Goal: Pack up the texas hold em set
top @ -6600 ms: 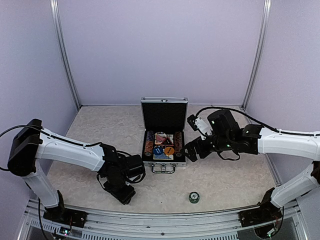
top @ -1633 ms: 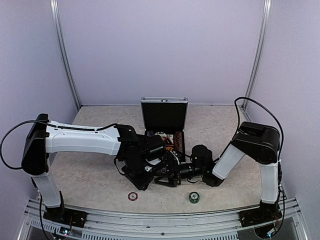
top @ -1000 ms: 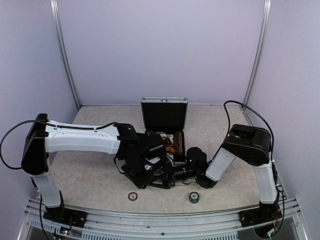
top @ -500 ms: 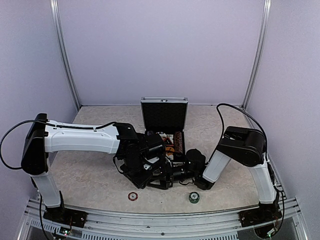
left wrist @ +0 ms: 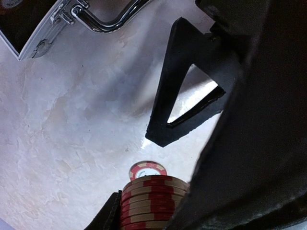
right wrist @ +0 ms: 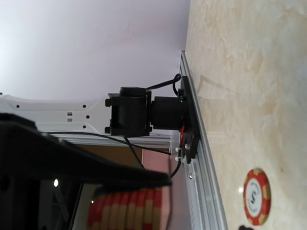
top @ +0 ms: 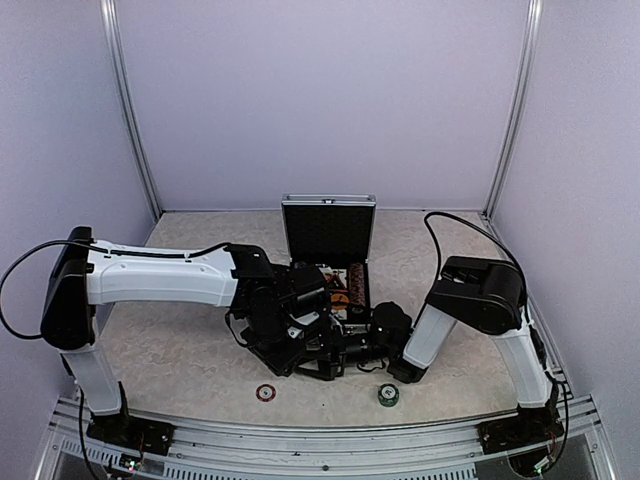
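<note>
Top view: the silver case (top: pixel 328 262) stands open at the middle of the tabletop (top: pixel 180 360). Its lid is upright and there are cards and chips inside. My left arm (top: pixel 160 280) reaches to just in front of the case. My right arm (top: pixel 470 295) folds in to the same spot, and the two meet in a dark tangle I cannot sort out from here. Nearer me than the case, a red chip (top: pixel 265 392) lies flat to the left and a green disc (top: pixel 388 395) sits to the right.

Left wrist view: my left fingers (left wrist: pixel 108 218) are clamped on a chip stack (left wrist: pixel 153 203), red and tan, held above the tabletop. The red chip lies just beyond it. The case's handle (left wrist: pixel 108 19) shows at the top left. A black triangular piece of my right fingers (left wrist: pixel 165 96) hangs between the stack and the case.

Right wrist view: one right finger runs as a black bar just over the chip stack. I cannot tell whether these fingers are gripping or loose. The red chip lies on the tabletop, away from the case.
</note>
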